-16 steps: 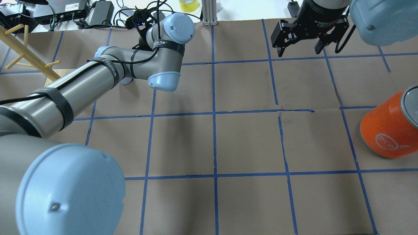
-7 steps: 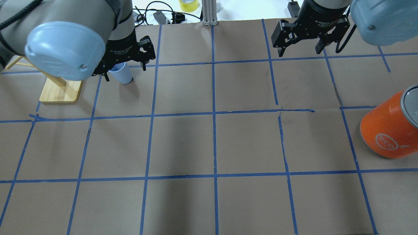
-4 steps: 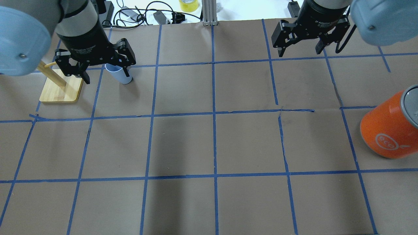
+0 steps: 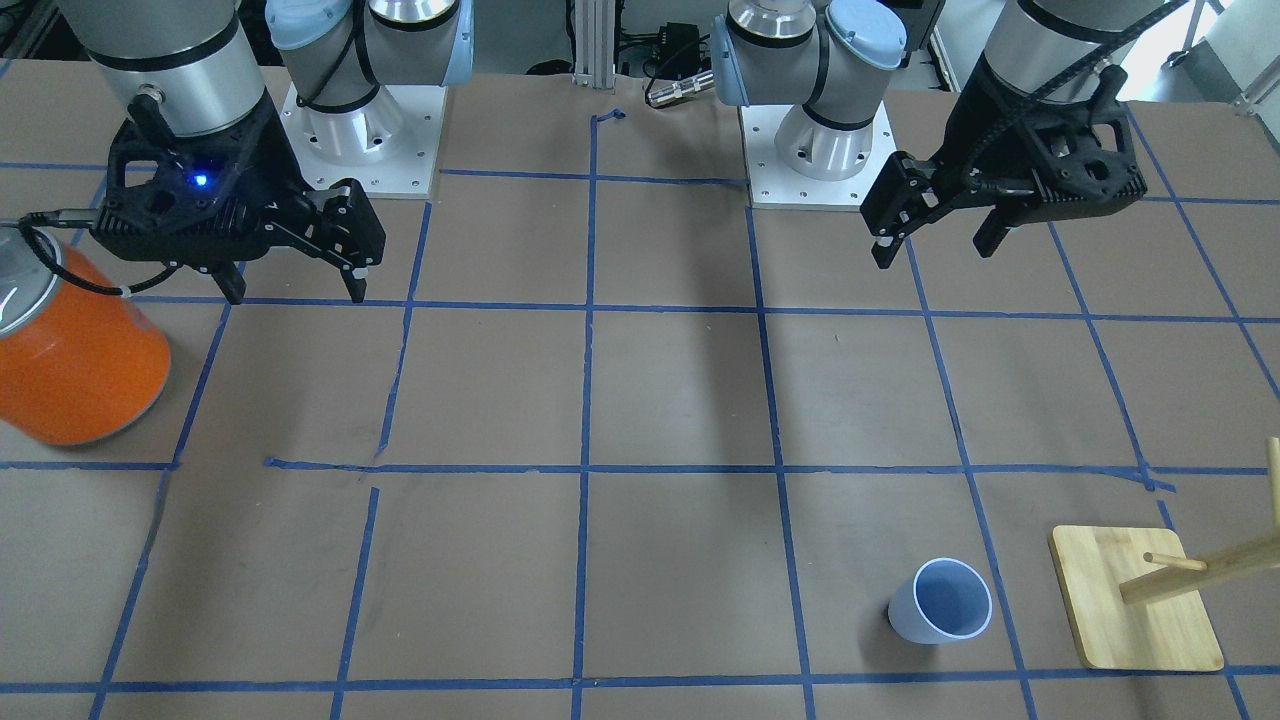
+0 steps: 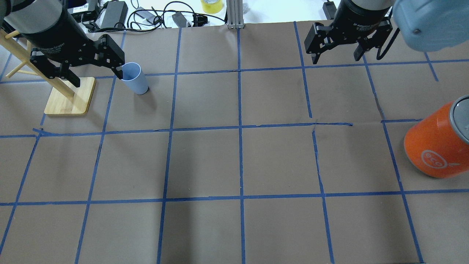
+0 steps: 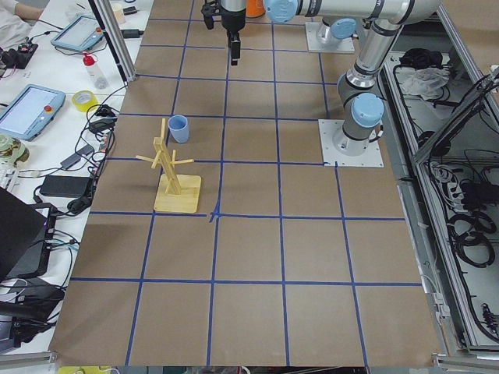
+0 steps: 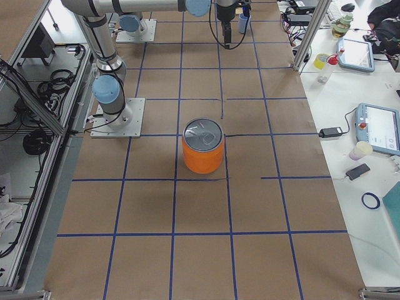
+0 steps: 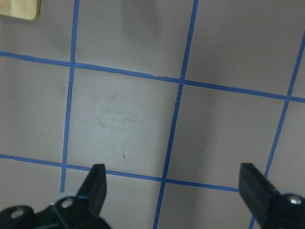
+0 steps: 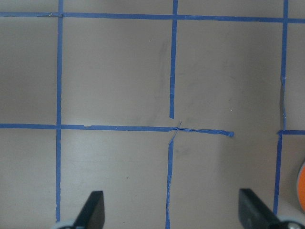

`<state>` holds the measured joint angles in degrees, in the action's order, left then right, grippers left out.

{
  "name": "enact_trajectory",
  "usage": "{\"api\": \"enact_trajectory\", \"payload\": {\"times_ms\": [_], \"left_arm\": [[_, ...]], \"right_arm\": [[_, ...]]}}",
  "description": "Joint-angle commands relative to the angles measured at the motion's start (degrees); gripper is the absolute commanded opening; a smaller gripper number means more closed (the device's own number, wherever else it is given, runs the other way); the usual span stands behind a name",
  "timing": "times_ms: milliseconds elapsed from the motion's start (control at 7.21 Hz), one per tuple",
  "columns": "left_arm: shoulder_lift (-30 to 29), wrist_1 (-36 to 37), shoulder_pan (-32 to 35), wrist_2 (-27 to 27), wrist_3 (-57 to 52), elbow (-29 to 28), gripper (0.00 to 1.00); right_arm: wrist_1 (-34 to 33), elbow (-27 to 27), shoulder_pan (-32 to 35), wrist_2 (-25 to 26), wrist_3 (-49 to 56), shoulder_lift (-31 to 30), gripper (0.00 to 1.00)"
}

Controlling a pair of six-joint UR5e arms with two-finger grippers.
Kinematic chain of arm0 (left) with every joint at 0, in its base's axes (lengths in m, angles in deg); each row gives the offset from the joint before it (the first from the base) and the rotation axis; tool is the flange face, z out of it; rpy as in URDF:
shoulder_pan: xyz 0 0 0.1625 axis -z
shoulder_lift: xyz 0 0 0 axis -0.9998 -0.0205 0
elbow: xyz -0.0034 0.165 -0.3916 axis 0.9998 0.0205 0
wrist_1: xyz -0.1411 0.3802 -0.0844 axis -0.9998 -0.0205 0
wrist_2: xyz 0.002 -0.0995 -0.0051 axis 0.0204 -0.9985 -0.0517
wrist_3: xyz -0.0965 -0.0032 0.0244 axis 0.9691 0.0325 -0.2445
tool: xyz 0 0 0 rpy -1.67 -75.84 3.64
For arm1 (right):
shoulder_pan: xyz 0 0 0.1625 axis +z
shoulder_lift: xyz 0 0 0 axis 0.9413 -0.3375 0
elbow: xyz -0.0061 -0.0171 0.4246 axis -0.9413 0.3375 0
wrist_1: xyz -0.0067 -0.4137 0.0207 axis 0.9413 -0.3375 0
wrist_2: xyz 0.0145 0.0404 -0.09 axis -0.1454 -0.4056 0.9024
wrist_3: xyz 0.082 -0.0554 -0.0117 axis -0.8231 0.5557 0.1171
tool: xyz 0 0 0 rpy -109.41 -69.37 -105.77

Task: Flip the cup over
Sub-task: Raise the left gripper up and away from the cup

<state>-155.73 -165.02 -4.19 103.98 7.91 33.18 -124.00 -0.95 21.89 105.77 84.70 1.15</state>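
The cup is a small pale bluish-white tumbler. It stands upright, mouth up, on the brown paper at the far left, and also shows in the front view and the left side view. My left gripper is open and empty, raised above the table just left of the cup, not touching it. It also shows in the front view. My right gripper is open and empty at the far right, and in the front view. Neither wrist view shows the cup.
A wooden peg rack stands just left of the cup, well below my left gripper. A large orange can with a silver top stands at the right edge. Cables and boxes lie beyond the table's far edge.
My left gripper, which stood open and clear of the cup a second ago, has moved up and to the left, away from it. The cup stays upright in place. The right arm has not moved.
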Motion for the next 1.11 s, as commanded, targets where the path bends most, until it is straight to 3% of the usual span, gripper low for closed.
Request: {"api": "enact_trajectory", "payload": {"times_ms": [0,278,416,971], "left_arm": [[-1.1,0.2,-0.4,-0.1,-0.4,0.4,1.0],[-1.2,4.5,-0.5,-1.1,0.0,1.1,1.0],[-1.3,9.2,-0.6,-5.2,0.5,1.1,1.0],[-0.2,9.7,0.2,-4.8,0.6,4.2,1.0]], "right_arm": [[0.0,0.0,0.0,0.0,0.0,0.0,1.0],[0.0,0.0,0.0,0.0,0.0,0.0,1.0],[0.0,0.0,0.0,0.0,0.0,0.0,1.0],[0.0,0.0,0.0,-0.1,0.0,0.0,1.0]]}}
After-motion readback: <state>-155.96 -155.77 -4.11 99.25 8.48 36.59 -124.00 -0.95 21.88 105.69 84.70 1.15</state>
